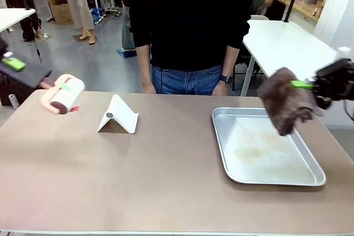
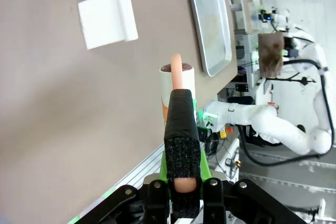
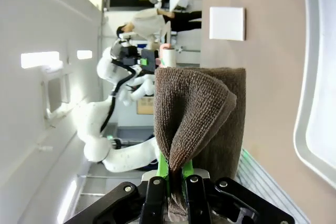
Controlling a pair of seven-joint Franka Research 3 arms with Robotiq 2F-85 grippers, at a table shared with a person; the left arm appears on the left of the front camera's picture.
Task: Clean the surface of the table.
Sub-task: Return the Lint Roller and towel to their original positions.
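Tan-brown surface [image 1: 138, 175] carries a silver tray [image 1: 221, 147] and, left of the tray, a white folded stand [image 1: 117, 115]. My left end effector [image 1: 47, 84] is clamped on a lint roller's [image 1: 62, 95] pink handle, well left of the tray. My right end effector [image 1: 310, 85] pinches a brown terry cloth [image 1: 286, 100] above the tray's far right corner. Recommendation: lay the roller's drum flat and roll straight, overlapping passes, skirting the stand. The front view shows both tools apparently held clear of the surface; the right wrist view shows the cloth's fold nipped between the pads.

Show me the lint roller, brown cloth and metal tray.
lint roller [image 1: 66, 93], front view, on its pale roll.
brown cloth [image 1: 285, 103], front view, middle of its hanging folds.
metal tray [image 1: 220, 139], front view, on its left rim.
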